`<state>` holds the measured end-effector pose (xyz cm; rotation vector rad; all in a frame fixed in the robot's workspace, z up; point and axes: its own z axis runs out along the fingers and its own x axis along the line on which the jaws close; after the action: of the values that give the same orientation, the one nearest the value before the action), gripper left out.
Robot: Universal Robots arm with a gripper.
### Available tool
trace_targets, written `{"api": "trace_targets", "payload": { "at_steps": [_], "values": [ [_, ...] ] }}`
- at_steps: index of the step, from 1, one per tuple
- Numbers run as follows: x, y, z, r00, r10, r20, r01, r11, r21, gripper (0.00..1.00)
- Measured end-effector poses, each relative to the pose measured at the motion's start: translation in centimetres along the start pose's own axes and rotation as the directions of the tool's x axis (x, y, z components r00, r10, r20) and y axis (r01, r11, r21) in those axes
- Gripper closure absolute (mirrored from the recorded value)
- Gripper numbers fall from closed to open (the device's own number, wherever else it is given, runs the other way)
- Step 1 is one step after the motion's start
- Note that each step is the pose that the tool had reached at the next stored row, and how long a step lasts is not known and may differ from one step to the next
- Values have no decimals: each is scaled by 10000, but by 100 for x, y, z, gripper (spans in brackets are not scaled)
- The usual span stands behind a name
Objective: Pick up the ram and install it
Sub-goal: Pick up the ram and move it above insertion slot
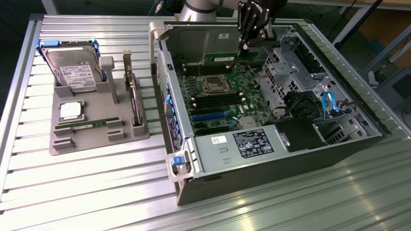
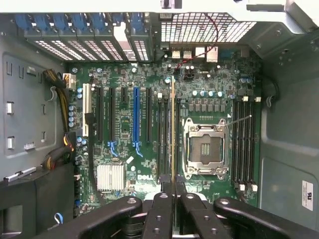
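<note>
My gripper (image 1: 244, 48) hangs over the far part of the open computer case (image 1: 359, 144), shut on the ram (image 1: 222, 58), a thin green stick. In the wrist view the ram (image 2: 173, 129) shows edge-on between the black fingertips (image 2: 162, 199) of the gripper (image 2: 173, 191). It is lined up over the dark memory slots (image 2: 162, 139) beside the empty processor socket (image 2: 204, 149), above the motherboard (image 2: 124, 74) and apart from it. A second ram stick (image 1: 86, 124) lies on the grey holder tray (image 1: 96, 144) at the exterior view's left.
The tray also carries a hard drive (image 1: 74, 70), a silver processor (image 1: 70, 110) and an upright green card with a bracket (image 1: 133, 96). Inside the case are a power supply (image 1: 250, 142), drive cages (image 1: 289, 72) and more memory slots (image 2: 244, 144). The case walls stand close around.
</note>
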<state>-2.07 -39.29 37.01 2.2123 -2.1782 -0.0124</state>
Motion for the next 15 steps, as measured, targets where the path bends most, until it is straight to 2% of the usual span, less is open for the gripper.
{"api": "trace_targets", "payload": {
  "at_steps": [3,9,15],
  "values": [
    [0,2,12,10000,-1,5,1,10000,2,88],
    [-2,2,95,10000,-1,0,1,10000,0,88],
    [-2,2,97,10000,-1,1,1,10000,0,88]
  ]
}}
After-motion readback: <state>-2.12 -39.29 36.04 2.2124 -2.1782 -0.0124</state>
